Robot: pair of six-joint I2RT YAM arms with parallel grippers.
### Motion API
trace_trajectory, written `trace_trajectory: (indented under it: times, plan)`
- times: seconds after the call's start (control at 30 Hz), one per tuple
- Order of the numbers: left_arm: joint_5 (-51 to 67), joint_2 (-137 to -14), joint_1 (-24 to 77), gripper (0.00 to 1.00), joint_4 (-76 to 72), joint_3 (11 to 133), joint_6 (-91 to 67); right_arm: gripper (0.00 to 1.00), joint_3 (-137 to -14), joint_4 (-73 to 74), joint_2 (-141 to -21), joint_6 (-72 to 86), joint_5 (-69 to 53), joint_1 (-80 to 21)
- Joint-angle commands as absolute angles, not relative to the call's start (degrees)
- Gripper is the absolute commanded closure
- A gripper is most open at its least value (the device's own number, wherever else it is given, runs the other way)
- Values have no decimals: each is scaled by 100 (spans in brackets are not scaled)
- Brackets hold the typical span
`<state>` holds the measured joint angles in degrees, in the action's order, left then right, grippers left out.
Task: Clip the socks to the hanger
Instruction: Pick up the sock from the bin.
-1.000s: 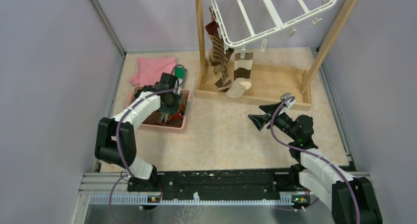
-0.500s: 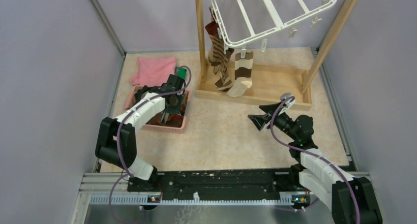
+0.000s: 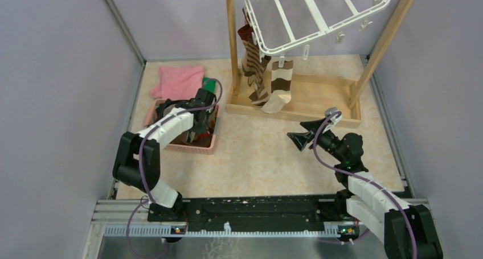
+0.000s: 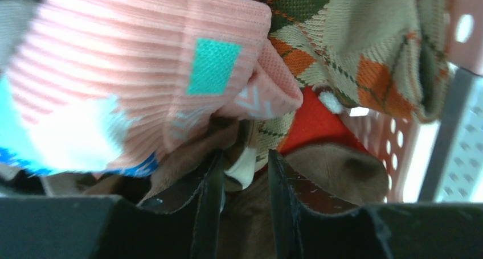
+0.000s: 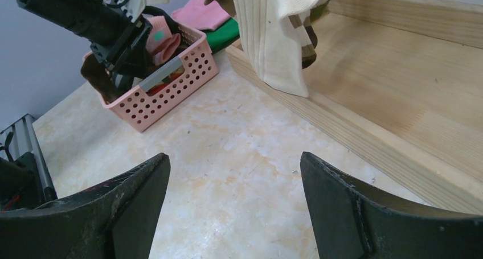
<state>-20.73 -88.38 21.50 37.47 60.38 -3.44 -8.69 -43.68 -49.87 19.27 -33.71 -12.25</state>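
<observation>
**Left tool buried in the sock basket, right tool held wide over the table**

Nearest the arm bases, the right tool [image 3: 297, 138] was held low over the table [image 3: 262, 156], its jaws spread wide with nothing between them. To the left and a little farther back, the left tool [image 3: 195, 134] was pushed down into the pink basket [image 3: 188, 148], among a heap of loose socks. In the wrist view its fingers [image 4: 205, 213] were seen partly parted, with a fold of cream fabric between them and a brown sock [image 4: 336, 168] just past them. Whether anything was gripped could not be told. A pink ribbed sock [image 4: 142, 71] and an argyle sock [image 4: 342, 37] were heaped above the fingertips. Behind the basket, a pink cloth [image 3: 177, 79] and a green cloth [image 3: 209, 84] were laid on the table. Farther back, the hanger [image 3: 319, 20] was hung high in the wooden frame [image 3: 319, 97]. At least three socks were clipped at its near left edge, among them a striped sock [image 3: 280, 85] in brown and cream and a banded sock [image 3: 250, 65] beside it, both dangling down toward the frame's base board
</observation>
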Motion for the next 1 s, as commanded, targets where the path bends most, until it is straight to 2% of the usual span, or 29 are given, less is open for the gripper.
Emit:
trace_trajectory:
  times: [0.0, 0.13, 0.2, 0.5, 0.87, 0.97]
  plan:
    - [-2306, -9386, 2162, 65, 3623, 5878, -512, 16, -905, -4583, -4878, 1907, -3428, -1224]
    - [-2095, -9420, 2165, 88, 3603, 5983, -519, 16, -914, -4551, -4871, 1890, -3432, -1230]
    - [-1980, -9297, 2169, 91, 3719, 6117, -512, 16, -917, -4548, -4884, 1889, -3436, -1229]
    - [-1729, -7931, 2090, 97, 3846, 6566, -76, 16, -897, -4603, -4871, 1916, -3445, -1230]
    - [-70, -6852, 1394, 98, 3477, 7247, 10, 16, -914, -4579, -4833, 1925, -3470, -1230]
    - [812, -6547, 1068, 99, 3144, 7304, -209, 16, -914, -4578, -4826, 1925, -3480, -1230]
